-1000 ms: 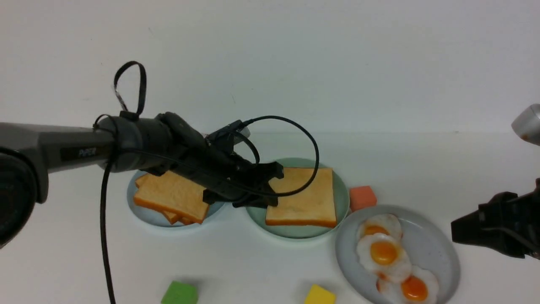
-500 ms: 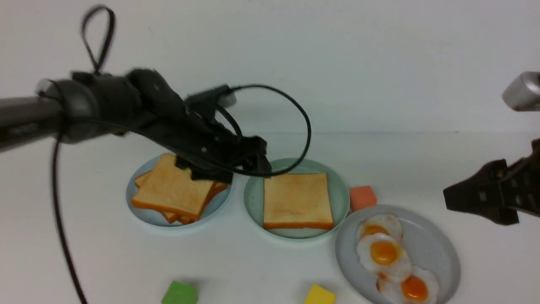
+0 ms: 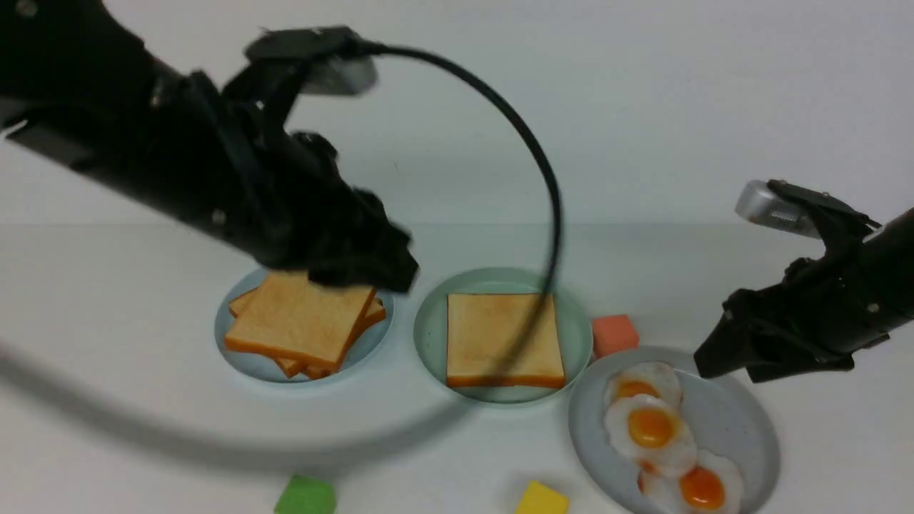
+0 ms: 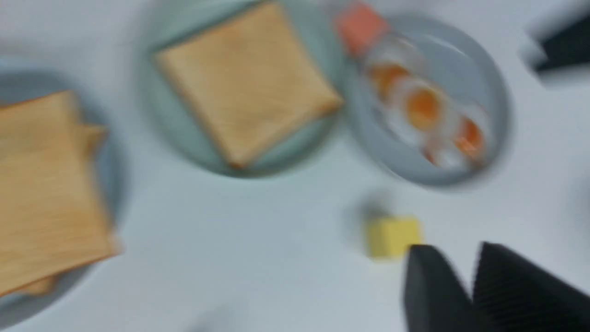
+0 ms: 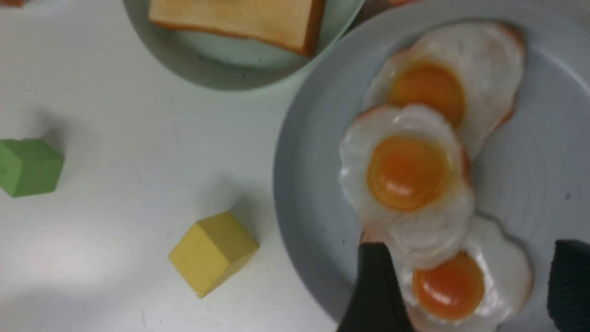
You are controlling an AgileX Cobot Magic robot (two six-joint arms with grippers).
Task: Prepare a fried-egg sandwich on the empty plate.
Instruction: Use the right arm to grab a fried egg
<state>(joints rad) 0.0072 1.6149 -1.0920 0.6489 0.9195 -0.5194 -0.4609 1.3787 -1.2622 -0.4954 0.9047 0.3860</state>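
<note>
One toast slice [image 3: 503, 339] lies on the mint-green plate [image 3: 430, 335] mid-frame; left gripper [image 4: 454, 258] nearly pressed together, empty; right gripper [image 5: 470, 249] spread wide above the fried eggs [image 5: 405, 175]

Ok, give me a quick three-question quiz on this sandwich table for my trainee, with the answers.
1. How many fried eggs lie on the grey plate?
2. True or false: the toast slice on the mint-green plate already carries an egg.
3. Fill in: the cube nearest the mint-green plate is coloured ____.
Key: 1 three; 2 false; 3 orange.
</note>
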